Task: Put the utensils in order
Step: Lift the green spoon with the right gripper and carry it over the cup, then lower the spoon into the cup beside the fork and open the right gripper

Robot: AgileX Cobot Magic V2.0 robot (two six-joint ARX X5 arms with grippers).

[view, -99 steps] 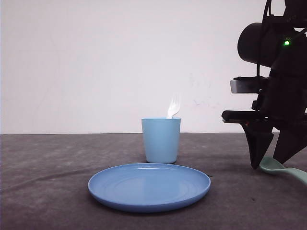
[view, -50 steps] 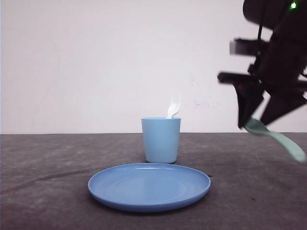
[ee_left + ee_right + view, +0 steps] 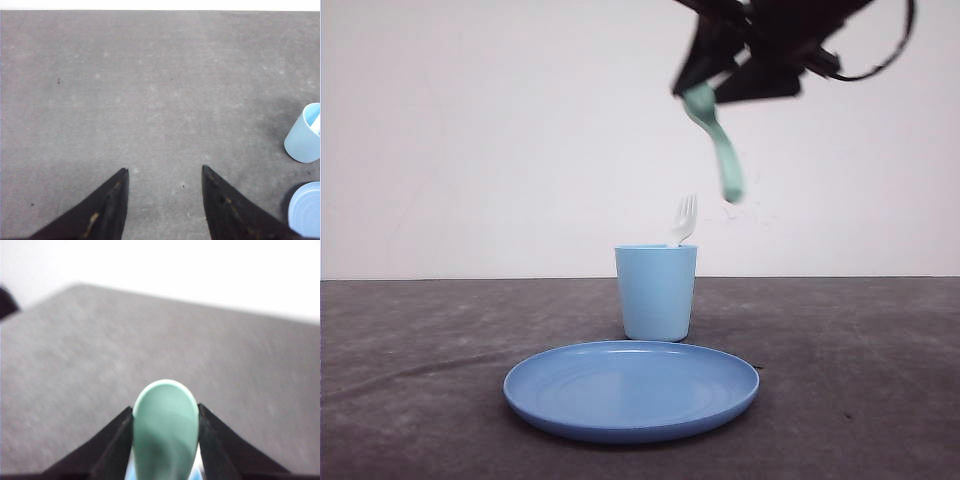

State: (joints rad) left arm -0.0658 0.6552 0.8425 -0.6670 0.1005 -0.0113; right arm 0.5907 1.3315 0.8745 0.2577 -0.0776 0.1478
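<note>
The right gripper (image 3: 705, 85) was high over the table (image 3: 420, 360), at about one o'clock from the cup (image 3: 656, 292) in the front view, its jaws clenched on the spoon (image 3: 720, 140). In that view the jaws held one end of the spoon while the rest hung down and slightly toward the right, its free tip above the cup and just to the right of the rim, clear of it. In the right wrist view the spoon (image 3: 165, 430) sat squarely between the two fingers (image 3: 112, 445); the picture was blurred, so which end was pinched could not be told for sure.

The fork (image 3: 684, 220) stood in the cup, tines up, leaning toward one o'clock. The plate (image 3: 631, 388) lay at six o'clock from the cup, near it but apart, with nothing on it.

The left gripper (image 3: 165, 200) had its jaws shut and held nothing, poised over bare table, with the cup (image 3: 304, 134) and plate (image 3: 306, 210) off at three to four o'clock.

The spoon looked light, thin and stiff, and smooth plastic may slip or swing in a pinch at one end. A hold on the flat of the handle seemed safest. Dropped from a height it might bounce out or tip the light cup.
</note>
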